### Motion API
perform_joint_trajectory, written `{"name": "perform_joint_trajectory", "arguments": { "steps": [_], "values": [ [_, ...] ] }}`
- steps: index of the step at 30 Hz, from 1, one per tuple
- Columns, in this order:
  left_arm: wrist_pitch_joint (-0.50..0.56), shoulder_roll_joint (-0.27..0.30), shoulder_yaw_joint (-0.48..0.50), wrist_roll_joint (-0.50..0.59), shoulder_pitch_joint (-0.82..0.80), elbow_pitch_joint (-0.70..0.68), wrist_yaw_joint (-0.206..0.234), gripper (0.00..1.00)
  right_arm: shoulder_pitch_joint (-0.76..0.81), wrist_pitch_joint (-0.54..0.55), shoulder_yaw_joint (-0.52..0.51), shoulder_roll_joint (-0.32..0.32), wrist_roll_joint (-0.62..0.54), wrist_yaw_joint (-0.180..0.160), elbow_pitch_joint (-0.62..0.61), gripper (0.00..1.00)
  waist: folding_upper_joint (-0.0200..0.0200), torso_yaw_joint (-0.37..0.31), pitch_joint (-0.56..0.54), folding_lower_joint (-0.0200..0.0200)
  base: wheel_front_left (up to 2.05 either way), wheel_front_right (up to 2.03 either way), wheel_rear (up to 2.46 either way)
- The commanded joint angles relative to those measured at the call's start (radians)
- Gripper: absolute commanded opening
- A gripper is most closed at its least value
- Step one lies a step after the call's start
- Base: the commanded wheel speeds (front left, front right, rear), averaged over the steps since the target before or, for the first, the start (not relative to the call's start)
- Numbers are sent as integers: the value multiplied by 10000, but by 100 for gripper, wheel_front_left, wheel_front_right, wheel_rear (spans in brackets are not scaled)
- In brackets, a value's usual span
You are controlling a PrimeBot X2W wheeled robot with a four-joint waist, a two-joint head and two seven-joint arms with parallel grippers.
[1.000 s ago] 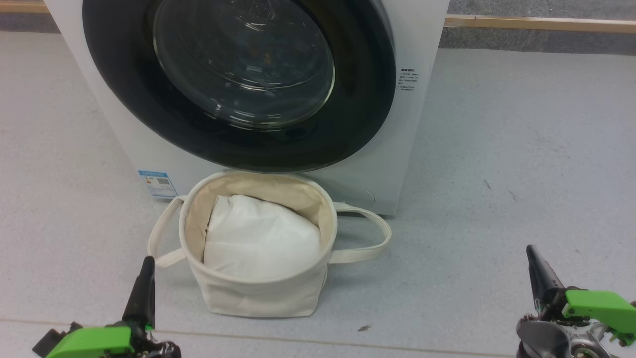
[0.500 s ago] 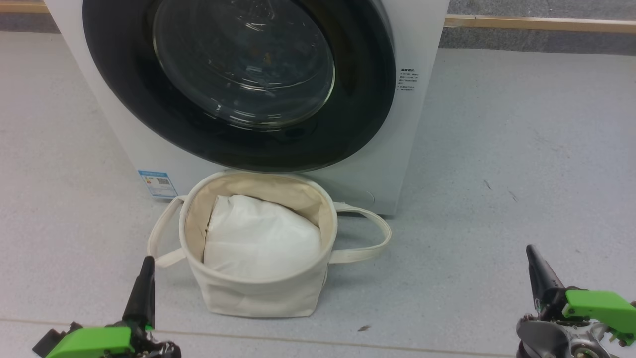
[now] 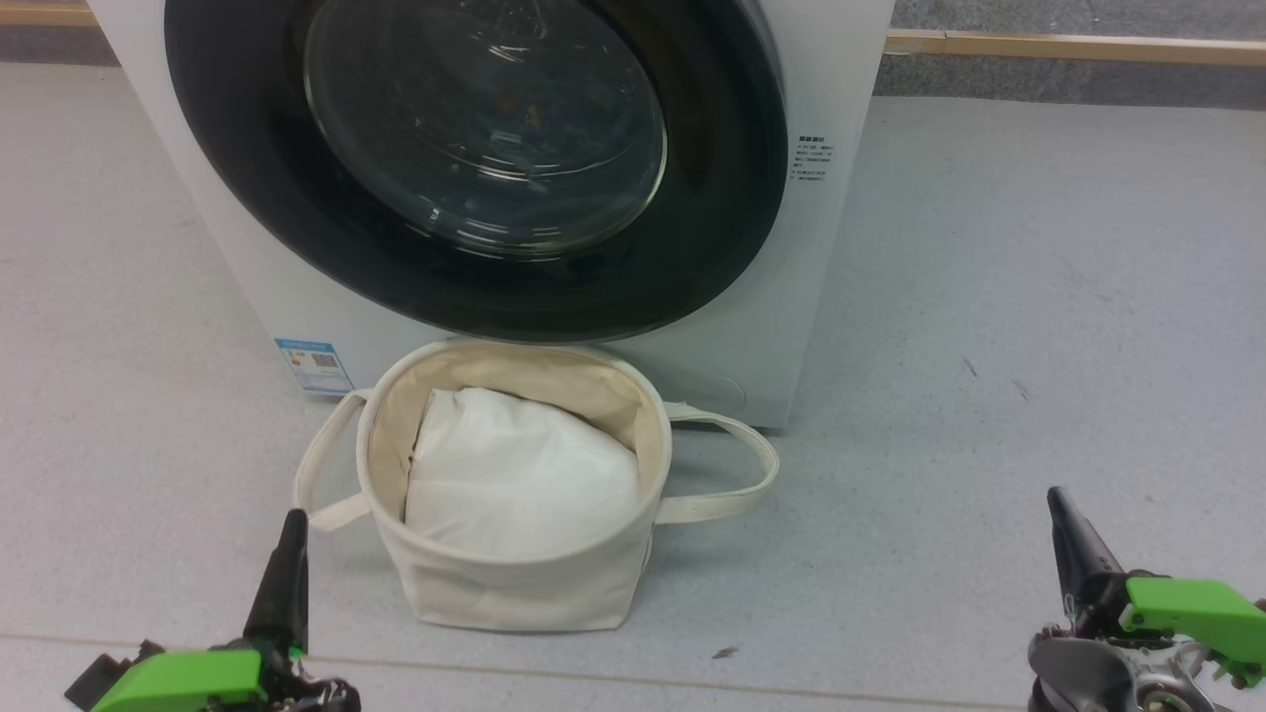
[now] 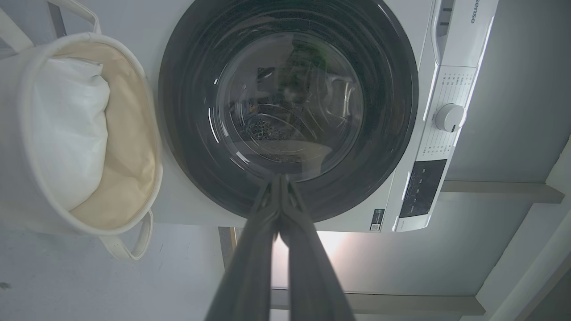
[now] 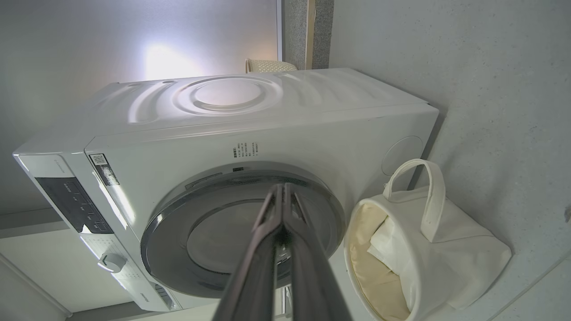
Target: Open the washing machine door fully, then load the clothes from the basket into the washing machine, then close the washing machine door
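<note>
The washing machine (image 3: 831, 287) stands ahead with its black-rimmed round door (image 3: 475, 158) flat against the front. Directly before it on the floor sits the cream canvas basket (image 3: 524, 583), holding plain white padding cloth (image 3: 514, 475); the printed clothes are hidden. My left gripper (image 3: 293, 519) is shut and empty at the lower left, beside the basket's left handle. At the lower right my right gripper (image 3: 1056, 496) is shut and empty, well clear of the basket. The left wrist view faces the door (image 4: 290, 107) and the basket (image 4: 26, 187). The right wrist view shows the machine (image 5: 250, 133) and basket (image 5: 464, 258).
Grey floor (image 3: 1039, 326) stretches to the right of the machine, with a wooden skirting strip (image 3: 1078, 44) along the back wall. A blue label sticker (image 3: 315, 364) marks the machine's lower left front. The control panel and dial (image 4: 449, 117) appear in the left wrist view.
</note>
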Motion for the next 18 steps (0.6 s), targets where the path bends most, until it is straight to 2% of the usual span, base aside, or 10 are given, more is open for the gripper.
{"name": "perform_joint_trajectory", "arguments": {
  "steps": [1,18],
  "values": [
    [81,58,336,-39,-239,-390,-71,0,-145,78,188,-37,53,2,-374,0,0,0,0,0,0,0,0],
    [81,58,336,-39,-239,-391,-71,0,-145,78,189,-37,54,2,-374,0,0,0,0,0,0,0,0]
  ]
}}
